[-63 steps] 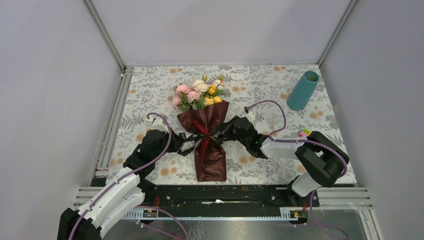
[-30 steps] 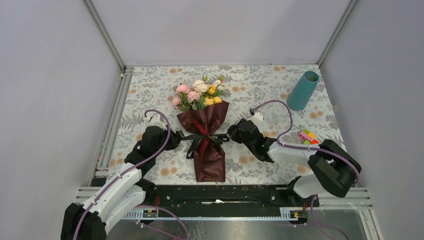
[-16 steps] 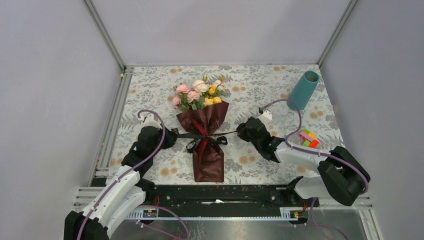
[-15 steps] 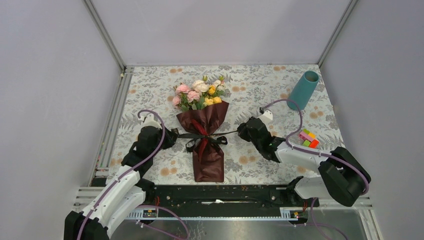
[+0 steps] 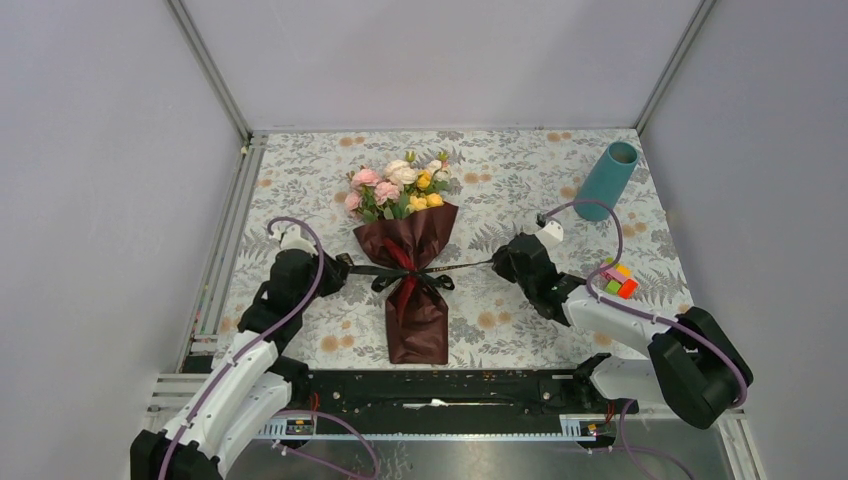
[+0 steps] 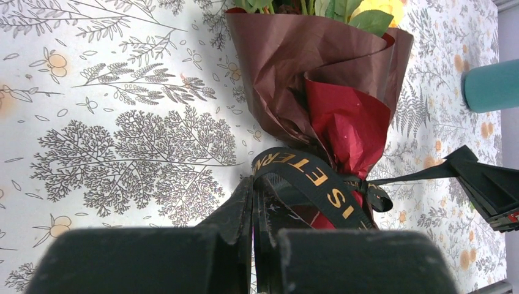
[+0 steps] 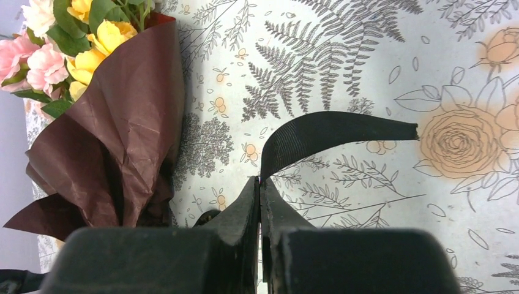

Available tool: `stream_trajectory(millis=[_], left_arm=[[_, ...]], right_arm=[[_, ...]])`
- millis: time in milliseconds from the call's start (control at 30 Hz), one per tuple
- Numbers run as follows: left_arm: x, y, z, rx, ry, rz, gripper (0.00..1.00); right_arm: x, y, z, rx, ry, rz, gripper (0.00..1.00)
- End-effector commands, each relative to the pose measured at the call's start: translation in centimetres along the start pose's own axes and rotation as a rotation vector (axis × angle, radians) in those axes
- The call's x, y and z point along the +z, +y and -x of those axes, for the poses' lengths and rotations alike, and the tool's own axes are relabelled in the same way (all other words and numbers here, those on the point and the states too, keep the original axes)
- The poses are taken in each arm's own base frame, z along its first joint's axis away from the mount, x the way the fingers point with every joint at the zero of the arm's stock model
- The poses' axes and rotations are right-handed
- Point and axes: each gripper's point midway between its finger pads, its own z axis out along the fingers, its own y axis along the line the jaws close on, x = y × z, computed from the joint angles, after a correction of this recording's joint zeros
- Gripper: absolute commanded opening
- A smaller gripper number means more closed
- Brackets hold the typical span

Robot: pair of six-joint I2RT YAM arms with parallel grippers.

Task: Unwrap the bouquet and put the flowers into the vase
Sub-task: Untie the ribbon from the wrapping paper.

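Your left gripper (image 5: 343,268) is clamped shut on one end of the black ribbon (image 6: 313,179), and your right gripper (image 5: 497,264) is pinched shut on the other end. The ribbon runs taut between them across the waist of the bouquet (image 5: 412,300), which lies flat mid-table in maroon paper. Its flowers (image 5: 398,187) point toward the far edge. The teal vase (image 5: 606,181) stands at the far right, well apart from both grippers.
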Motion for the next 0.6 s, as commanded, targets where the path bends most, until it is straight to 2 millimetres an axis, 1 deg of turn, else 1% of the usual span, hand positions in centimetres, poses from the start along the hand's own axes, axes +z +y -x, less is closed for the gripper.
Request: stream_trajectory(millis=[0,267,567], left_arm=[[-0.7,-0.5,3.1,0.001,-0.093,0.016,0.00],[-1.2,0.3,3.9,0.010,-0.104,0.052,0.00],[-2.0,1.2,5.4,-0.004,-0.149,0.096,0.00]], right_arm=[[-0.1,-1.9,1.6,-0.013,-0.057,-0.060,0.00],[-0.2,-3.0,2.2,0.001,-0.062,-0.082,0.00],[-0.7,-4.4,3.1,0.010,-0.080,-0.112,0.00]])
